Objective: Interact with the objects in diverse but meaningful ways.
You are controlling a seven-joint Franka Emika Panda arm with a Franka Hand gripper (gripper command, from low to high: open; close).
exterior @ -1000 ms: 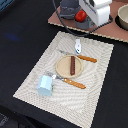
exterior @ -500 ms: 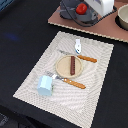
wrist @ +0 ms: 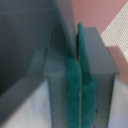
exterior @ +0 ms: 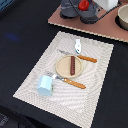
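A pale woven placemat lies on the dark worktop. In the middle of the mat a round wooden plate carries the brown sausage. A knife with an orange handle lies just beside the plate on its far side, and a fork with an orange handle lies on its near side. The light-blue cup stands upright near the fork's head. The small white shaker lies on the mat's far part. On the pink board behind, the red tomato sits in the grey bowl. The cream-coloured bowl stands at the exterior view's right. In the wrist view the end effector is partly open.
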